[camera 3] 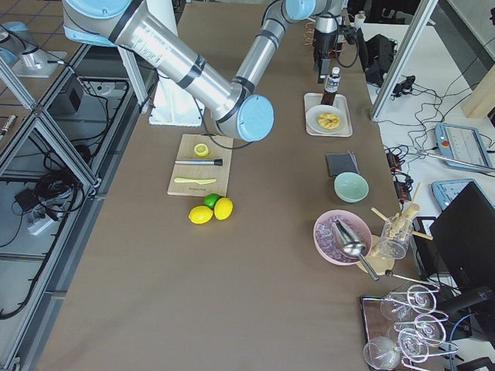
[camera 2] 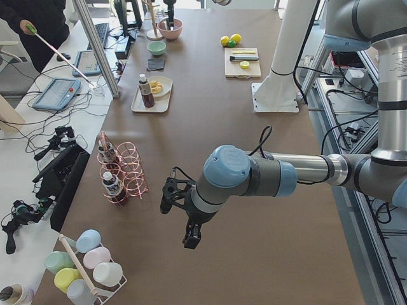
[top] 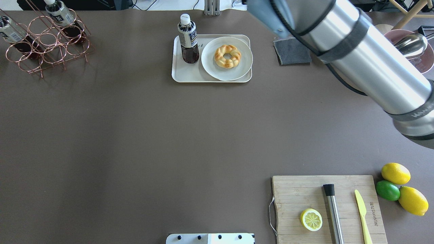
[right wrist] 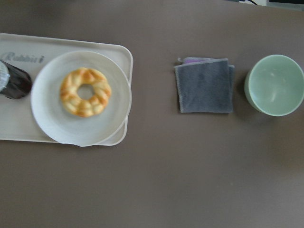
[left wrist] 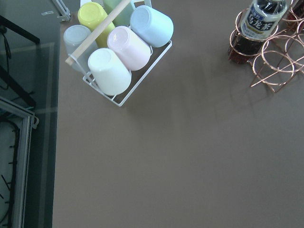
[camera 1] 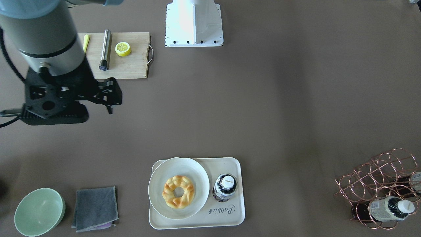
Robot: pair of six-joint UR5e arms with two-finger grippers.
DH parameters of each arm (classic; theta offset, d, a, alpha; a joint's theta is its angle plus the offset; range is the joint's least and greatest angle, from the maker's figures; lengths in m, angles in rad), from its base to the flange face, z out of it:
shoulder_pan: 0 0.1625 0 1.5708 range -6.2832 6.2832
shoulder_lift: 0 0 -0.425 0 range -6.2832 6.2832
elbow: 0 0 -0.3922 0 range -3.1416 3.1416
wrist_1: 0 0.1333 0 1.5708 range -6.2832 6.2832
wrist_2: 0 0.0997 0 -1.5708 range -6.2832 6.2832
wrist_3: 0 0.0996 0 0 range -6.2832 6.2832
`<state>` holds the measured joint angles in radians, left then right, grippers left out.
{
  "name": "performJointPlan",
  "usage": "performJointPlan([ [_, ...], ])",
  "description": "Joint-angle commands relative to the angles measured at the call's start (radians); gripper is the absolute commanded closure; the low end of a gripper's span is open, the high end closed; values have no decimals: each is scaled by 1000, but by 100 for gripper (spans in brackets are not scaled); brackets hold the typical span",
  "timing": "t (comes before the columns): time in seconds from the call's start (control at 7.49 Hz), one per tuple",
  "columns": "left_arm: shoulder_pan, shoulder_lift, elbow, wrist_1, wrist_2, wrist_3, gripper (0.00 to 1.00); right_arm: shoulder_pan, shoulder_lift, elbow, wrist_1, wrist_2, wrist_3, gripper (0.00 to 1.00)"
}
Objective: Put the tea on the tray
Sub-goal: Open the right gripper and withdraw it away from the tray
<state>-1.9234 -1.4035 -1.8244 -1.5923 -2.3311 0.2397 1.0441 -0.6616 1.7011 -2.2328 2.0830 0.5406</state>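
Tea bottle (top: pixel 188 40) stands upright on the left part of the tray (top: pixel 190 76), white cap up, with nothing gripping it. We find it just beside the round plate (top: pixel 244 64), which fills the tray's right part and carries a braided ring pastry (top: pixel 227 56). The tray lies at the far edge of the surface.

To the right of the tray lie a folded grey cloth (top: pixel 292 51) and then a pale green bowl (camera 1: pixel 39 212). At far left, a copper wire rack (top: pixel 47 47) holds two more bottles. A wooden cutting board (top: pixel 305 193) lies at near right.

The right gripper (camera 1: pixel 111 98) hangs above the surface, well apart from the tray; it stands wide open. The left gripper (camera 2: pixel 179 221) hangs past the rack, and it is wide open too.
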Motion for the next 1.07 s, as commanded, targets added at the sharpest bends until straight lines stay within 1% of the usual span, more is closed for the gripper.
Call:
performJointPlan([
  [0.0, -8, 49, 10, -40, 4, 6, 3, 187, -434, 224, -22, 60, -351, 0],
  [0.13, -8, 55, 14, -73, -40, 7, 3, 262, -545, 229, -21, 125, -460, 0],
  [0.27, -8, 55, 16, -71, -72, 3, 3, 330, -635, 227, -21, 132, -531, 0],
  [0.4, -6, 57, 20, -68, -118, 3, 3, 388, -735, 216, 37, 135, -550, 0],
  [0.53, -3, 57, 34, -72, -140, 0, 3, 437, -815, 186, 139, 149, -560, 0],
  [0.67, -5, 44, 54, -75, -195, -5, 3, 470, -872, 164, 210, 172, -595, 0],
  [0.93, 6, 28, 51, -68, -180, -2, 3, 488, -904, 155, 217, 173, -616, 0],
])
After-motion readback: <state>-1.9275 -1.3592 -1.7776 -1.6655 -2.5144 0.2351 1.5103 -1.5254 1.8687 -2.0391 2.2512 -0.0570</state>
